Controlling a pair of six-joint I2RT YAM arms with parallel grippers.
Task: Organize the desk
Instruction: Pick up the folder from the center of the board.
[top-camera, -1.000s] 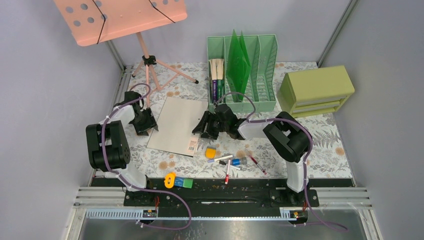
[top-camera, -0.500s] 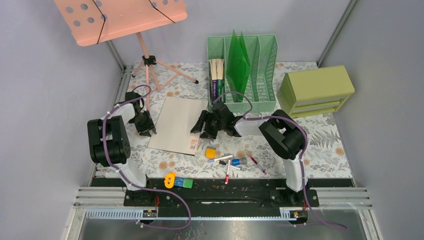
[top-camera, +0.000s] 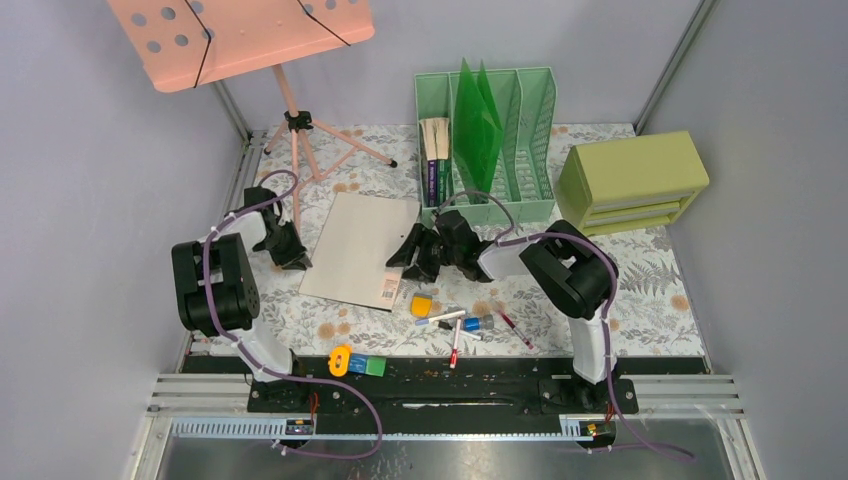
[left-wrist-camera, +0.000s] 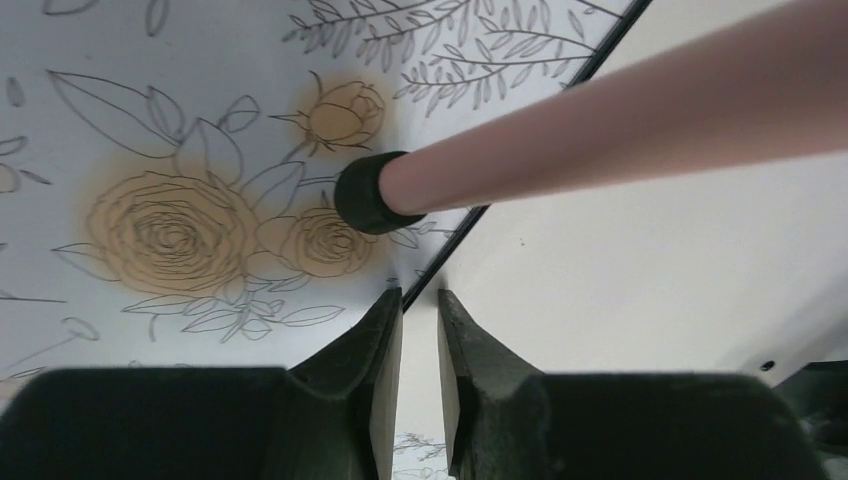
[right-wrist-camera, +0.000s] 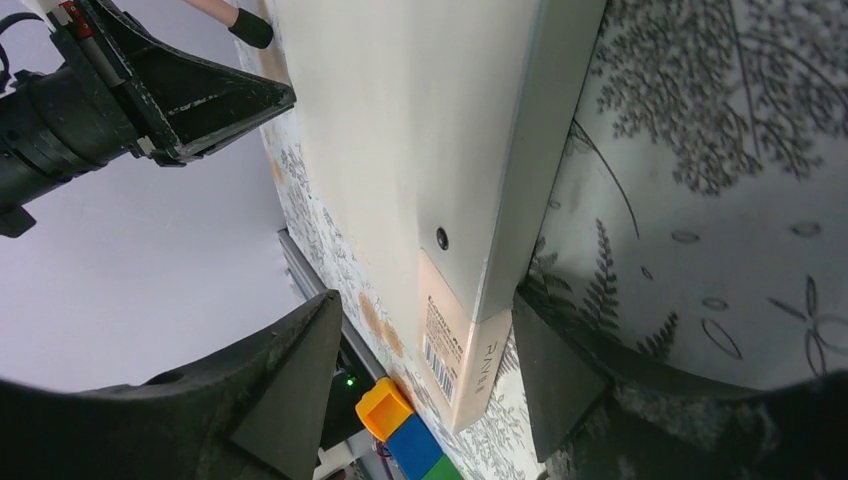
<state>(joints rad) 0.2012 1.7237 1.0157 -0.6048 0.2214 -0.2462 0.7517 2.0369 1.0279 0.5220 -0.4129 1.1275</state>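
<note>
The book (top-camera: 358, 250) now lies a touch further from the arm bases and toward the right than 1 second ago, its near edge drawn slightly back from the small yellow thing (top-camera: 421, 305). The 2 claws close in on it from opposite sides. My reading is that the book is being squared up or readied for lifting, so the tidying is at an early step. The pens (top-camera: 455, 325) and the blocks (top-camera: 360, 365) near of the book are untouched.

The worktop (top-camera: 640, 270) lies flat under the book and carries everything else.

The left arm folds low at the book's left side. The left claw (left-wrist-camera: 418, 300) is pinched to a thin slit right at the book's left edge (whether it nips the cover, I cannot tell), with the stand's black foot (left-wrist-camera: 365, 195) just beyond it.

The right arm reaches across from the book's right side, forearm nearly level. The right claw (right-wrist-camera: 428, 300) is spread wide and holds nothing. Its 2 fingers (right-wrist-camera: 290, 370) straddle the book's right edge by the barcode label (right-wrist-camera: 440, 350), apparently without contact.
</note>
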